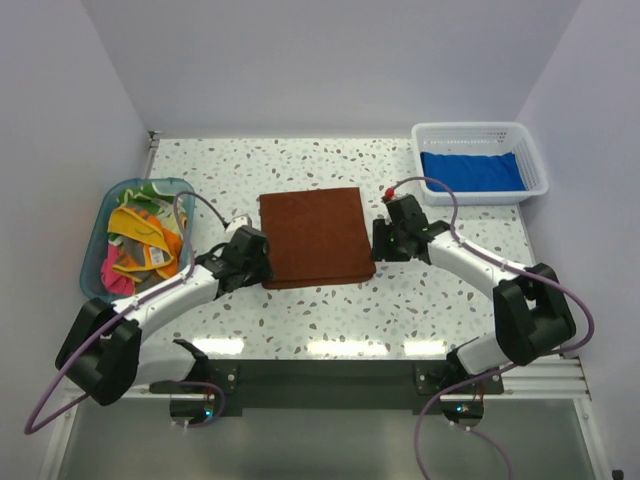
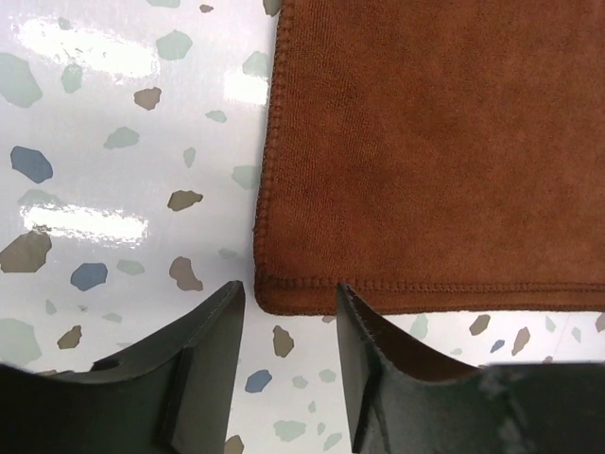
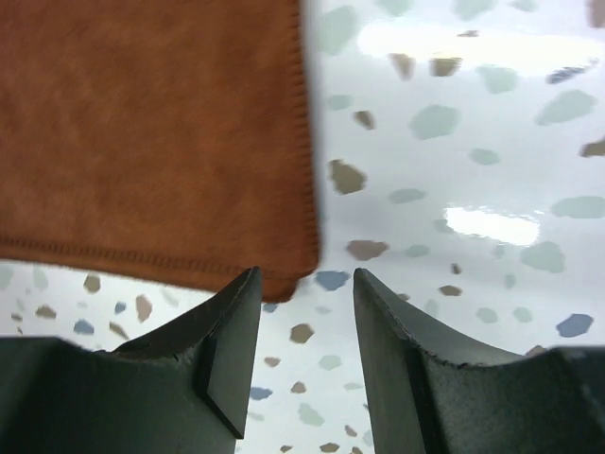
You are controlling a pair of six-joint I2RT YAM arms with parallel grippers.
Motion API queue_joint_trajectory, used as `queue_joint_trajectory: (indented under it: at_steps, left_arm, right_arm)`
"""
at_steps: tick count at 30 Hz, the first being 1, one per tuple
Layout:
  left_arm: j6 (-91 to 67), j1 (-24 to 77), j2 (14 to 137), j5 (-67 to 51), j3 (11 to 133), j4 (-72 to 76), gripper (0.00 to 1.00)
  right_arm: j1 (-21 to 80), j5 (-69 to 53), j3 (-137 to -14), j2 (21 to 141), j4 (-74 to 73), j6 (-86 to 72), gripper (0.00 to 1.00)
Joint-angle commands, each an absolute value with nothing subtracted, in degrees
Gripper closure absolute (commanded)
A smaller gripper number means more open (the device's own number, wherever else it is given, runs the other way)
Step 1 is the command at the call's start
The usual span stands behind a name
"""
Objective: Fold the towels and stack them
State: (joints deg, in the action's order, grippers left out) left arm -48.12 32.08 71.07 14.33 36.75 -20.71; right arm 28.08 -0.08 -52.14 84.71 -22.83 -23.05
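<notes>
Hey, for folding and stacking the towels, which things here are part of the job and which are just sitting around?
In the job: rust-brown towel, folded over; royal blue towel; heap of crumpled colourful towels.
Just there: white mesh basket holding the blue one; translucent teal tub holding the heap; speckled table.

1 rust-brown towel [image 1: 315, 237], 1 blue towel [image 1: 470, 170], a crumpled towel heap [image 1: 140, 245] of unclear number; 1 white basket [image 1: 535, 165] far right, 1 teal tub [image 1: 95, 240] left; 2 tools: left tool [image 2: 288, 293], right tool [image 3: 307, 279].
</notes>
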Motion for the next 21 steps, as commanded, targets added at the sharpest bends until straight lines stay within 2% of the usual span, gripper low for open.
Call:
queue_joint_trajectory:
  at_steps: [1,13,21]
  left_arm:
    - [-50.89,32.34,73.64,16.96,38.31,-17.49,0.53]
    - [-51.24,32.43,80.24,16.79,39.29,-16.35,0.62]
    - [-50.71,32.34,80.33,17.05,40.96,-16.88,0.59]
  right_arm:
    - [23.39,-3.07,-48.79,83.41,-19.09,-29.87,0.52]
    - [20.48,-5.89,-45.00,86.04,-12.57,-32.43,0.52]
    - [20.30,-6.33,-44.56,87.10,-11.60,-31.99,0.53]
